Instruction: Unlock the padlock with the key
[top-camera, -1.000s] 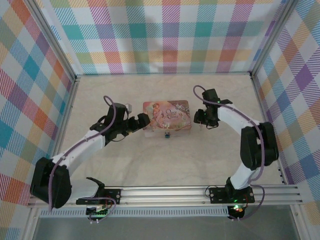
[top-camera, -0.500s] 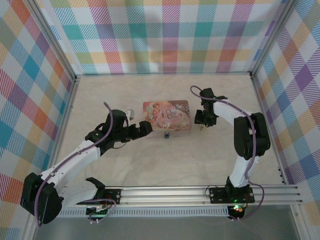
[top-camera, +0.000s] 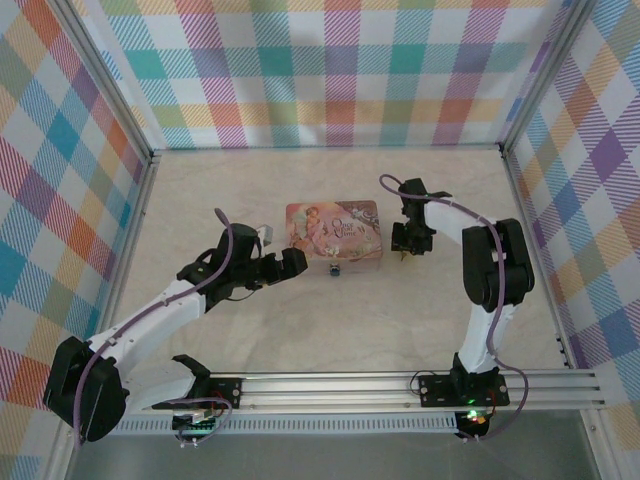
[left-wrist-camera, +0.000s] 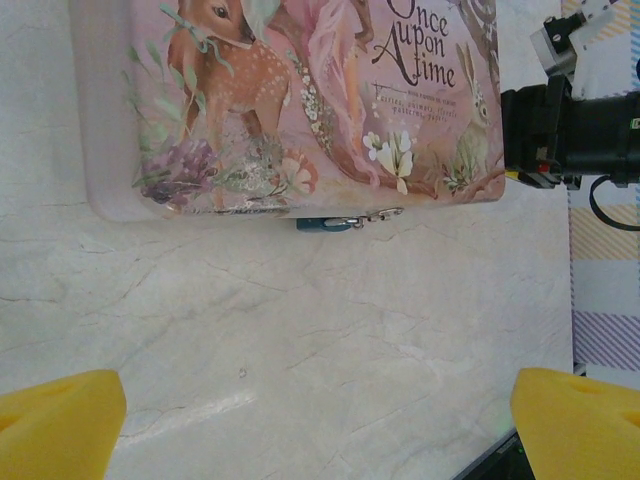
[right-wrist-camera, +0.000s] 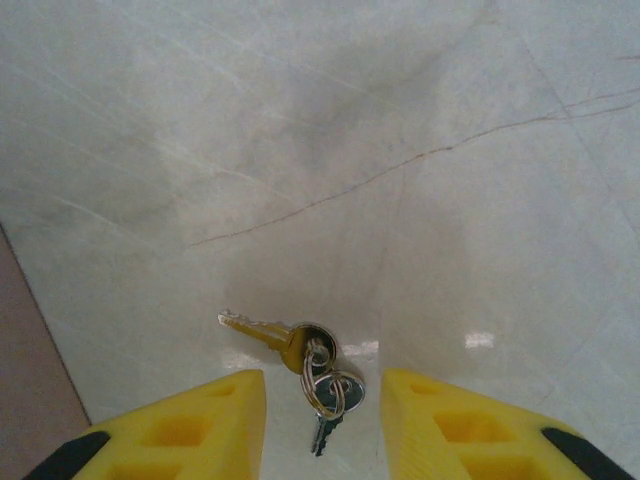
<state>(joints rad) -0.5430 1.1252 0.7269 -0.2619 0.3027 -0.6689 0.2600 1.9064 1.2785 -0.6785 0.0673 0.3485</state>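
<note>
R arm folded in since prev frame; I had R gripper (right-wrist-camera: 322, 400) straddling the key (right-wrist-camera: 268, 335) for pickup, jaws apart, unclamped. L gripper (left-wrist-camera: 320, 420) gaped wide facing padlock (left-wrist-camera: 335, 222) at tin (left-wrist-camera: 300, 100) front, prob to steady it.

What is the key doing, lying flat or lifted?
Lying flat: the key rests on the table, ringed to a second key, between the right tool's fingers.

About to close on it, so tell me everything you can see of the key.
The key is small, brass-coloured metal, lying flat on the pale marble-look table, blade pointing left in the right wrist view. Its head hangs on a silvery split ring carrying a second, darker key. It lies between the right pincer's yellow fingers, which stand apart, seemingly not touching it.
</note>
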